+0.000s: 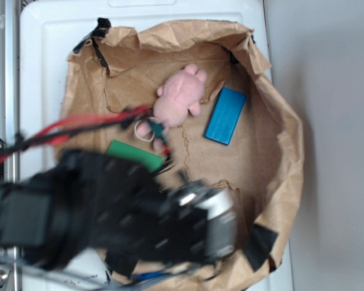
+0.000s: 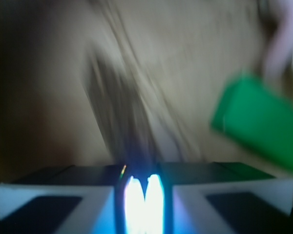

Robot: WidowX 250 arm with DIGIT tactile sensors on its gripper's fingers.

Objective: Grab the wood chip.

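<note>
In the wrist view the wood chip [image 2: 119,109] is a dark brown, streaky, blurred piece that runs from the upper left down toward the jaws. My gripper [image 2: 142,165] has its two fingers drawn close together in front of the chip's lower end, with only a narrow bright slit between them. In the exterior view my arm and gripper [image 1: 215,221] are blurred over the lower left of the paper-lined bin, and they hide the wood chip there.
A green block [image 1: 135,155] [image 2: 259,126] lies just beside the gripper. A blue block [image 1: 225,115] and a pink plush toy [image 1: 179,97] lie farther back. Crumpled brown paper walls [image 1: 285,151] ring the floor. Red cables [image 1: 91,124] trail from the arm.
</note>
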